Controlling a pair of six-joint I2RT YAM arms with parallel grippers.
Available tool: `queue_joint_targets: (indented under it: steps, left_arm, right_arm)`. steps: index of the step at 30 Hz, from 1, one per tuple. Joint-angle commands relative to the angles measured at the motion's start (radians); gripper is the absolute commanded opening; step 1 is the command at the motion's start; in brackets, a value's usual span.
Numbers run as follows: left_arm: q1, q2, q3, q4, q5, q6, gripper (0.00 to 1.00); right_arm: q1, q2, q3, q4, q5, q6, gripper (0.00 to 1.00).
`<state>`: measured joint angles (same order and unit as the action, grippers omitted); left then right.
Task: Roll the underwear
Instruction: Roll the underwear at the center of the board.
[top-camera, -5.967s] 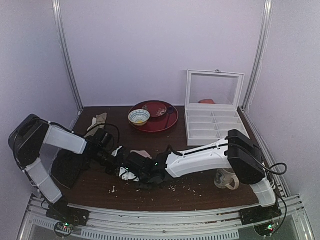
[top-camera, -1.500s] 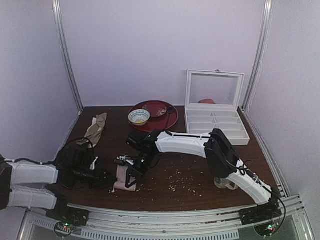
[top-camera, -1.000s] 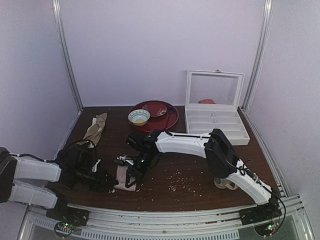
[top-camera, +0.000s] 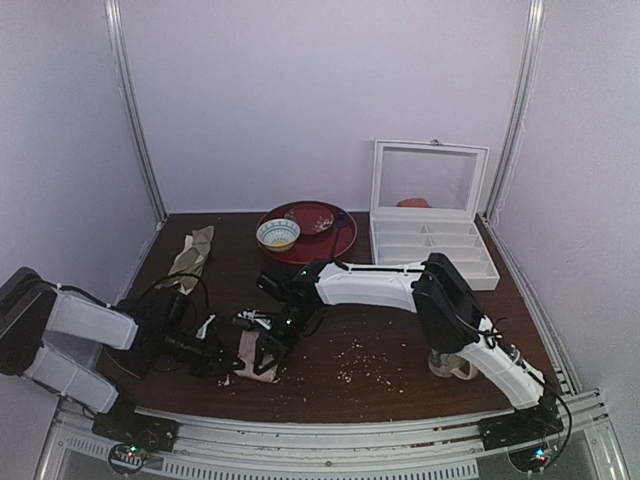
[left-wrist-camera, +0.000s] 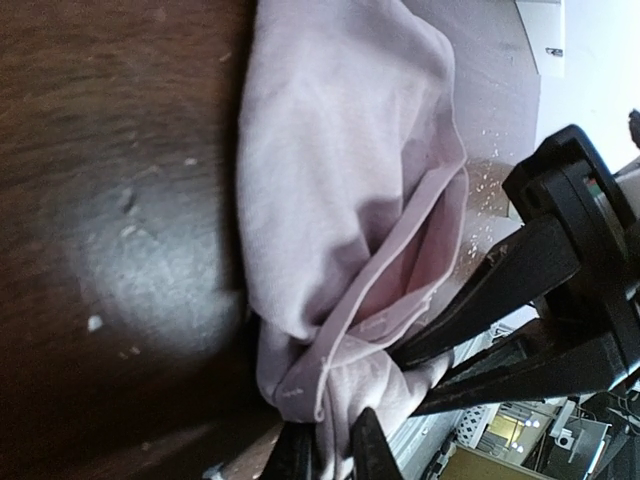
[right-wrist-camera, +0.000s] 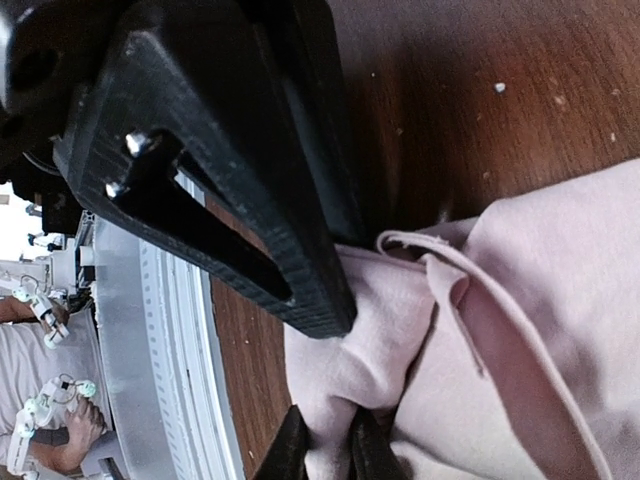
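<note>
The pale pink underwear lies bunched and partly folded on the dark table near the front edge. My left gripper reaches it from the left. In the left wrist view the underwear fills the middle, and the left gripper is shut on a fold of its near edge. My right gripper comes down on it from behind. In the right wrist view it pinches a fold of the pink fabric, with the left gripper's black finger right beside it.
A beige-olive cloth lies at the back left. A red plate with a small bowl sits at the back. A white compartment box stands open at the back right. A mug stands under the right arm. Crumbs are scattered nearby.
My left arm has reached rightward to the underwear and closed on its edge. The right gripper has stayed on the cloth, shifting only slightly.
</note>
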<state>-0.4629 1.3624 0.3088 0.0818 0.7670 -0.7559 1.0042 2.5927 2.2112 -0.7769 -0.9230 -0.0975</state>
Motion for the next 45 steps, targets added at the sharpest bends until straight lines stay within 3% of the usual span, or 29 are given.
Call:
queue_joint_targets:
  steps: [1, 12, 23, 25, 32, 38, 45]
  left_arm:
    - [-0.017, 0.028, 0.051, 0.002, 0.008, 0.015, 0.00]
    - [-0.078, 0.113, 0.172, -0.022, 0.028, 0.023, 0.00]
    - [-0.125, 0.232, 0.222, 0.005, 0.024, 0.022, 0.00]
    - [-0.123, 0.227, 0.211, 0.004, 0.021, 0.013, 0.00]
    - [-0.125, 0.210, 0.217, -0.014, 0.013, 0.013, 0.00]
    - [-0.126, 0.213, 0.219, -0.012, 0.011, 0.012, 0.00]
    - [-0.126, 0.202, 0.210, -0.003, 0.007, 0.000, 0.00]
  right_arm:
    - [-0.013, -0.069, -0.167, 0.108, 0.157, 0.028, 0.13]
    - [-0.035, -0.337, -0.456, 0.334, 0.313, 0.082, 0.20]
    - [-0.034, -0.408, -0.523, 0.312, 0.381, 0.064, 0.23]
    - [-0.030, -0.436, -0.542, 0.324, 0.428, 0.053, 0.29]
    - [0.061, -0.556, -0.634, 0.393, 0.674, -0.054, 0.31]
    - [0.159, -0.518, -0.560, 0.270, 0.834, -0.155, 0.31]
    - [0.222, -0.459, -0.544, 0.257, 0.942, -0.186, 0.31]
